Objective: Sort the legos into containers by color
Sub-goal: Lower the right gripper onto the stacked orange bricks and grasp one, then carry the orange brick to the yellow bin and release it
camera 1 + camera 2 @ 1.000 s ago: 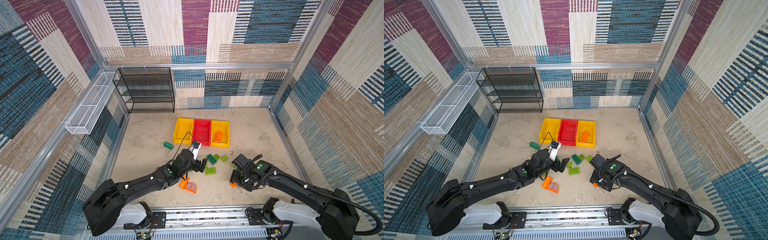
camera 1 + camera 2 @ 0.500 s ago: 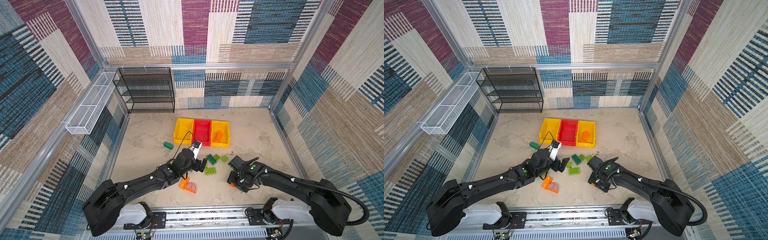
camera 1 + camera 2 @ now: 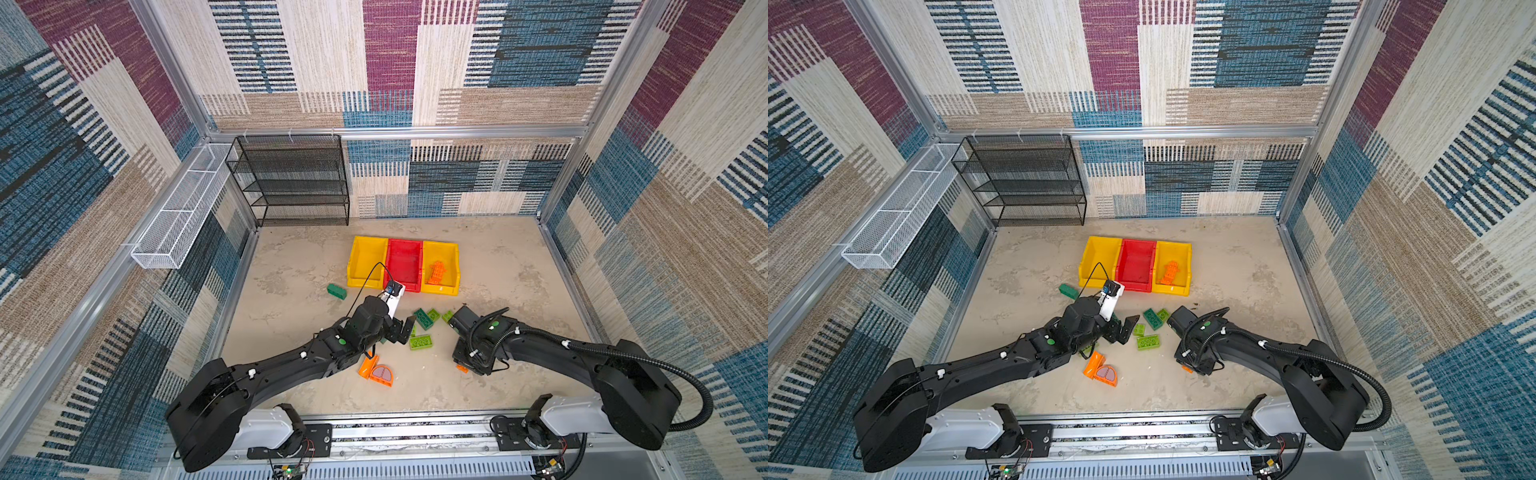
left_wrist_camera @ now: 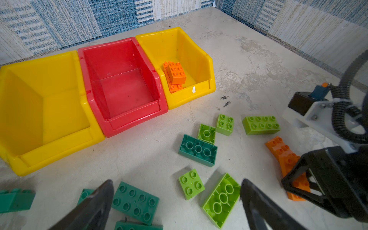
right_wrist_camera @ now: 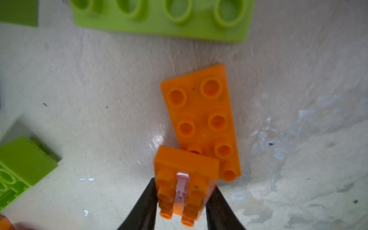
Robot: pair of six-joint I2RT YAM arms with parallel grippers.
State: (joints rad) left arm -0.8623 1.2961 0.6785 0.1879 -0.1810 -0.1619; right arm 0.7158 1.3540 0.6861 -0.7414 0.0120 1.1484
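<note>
Orange brick (image 5: 185,159) low at the tabletop (image 5: 99,119), clamped in right gripper (image 5: 182,199), just beside an orange plate (image 5: 203,111); yellow bin (image 3: 441,289) with orange bricks (image 3: 436,272) straight behind, nearer this arm; left gripper (image 4: 176,187) spread wide above green bricks (image 4: 222,199).

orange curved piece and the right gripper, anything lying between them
Nothing: in both top views the table between the orange curved piece and the right gripper is bare.

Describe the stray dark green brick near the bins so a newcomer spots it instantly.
Find the red plastic bin flanked by two yellow ones. Off the front outer corner of the empty yellow plastic bin lies a dark teal-green studded brick. It sits alone, apart from the cluster of loose bricks.
</note>
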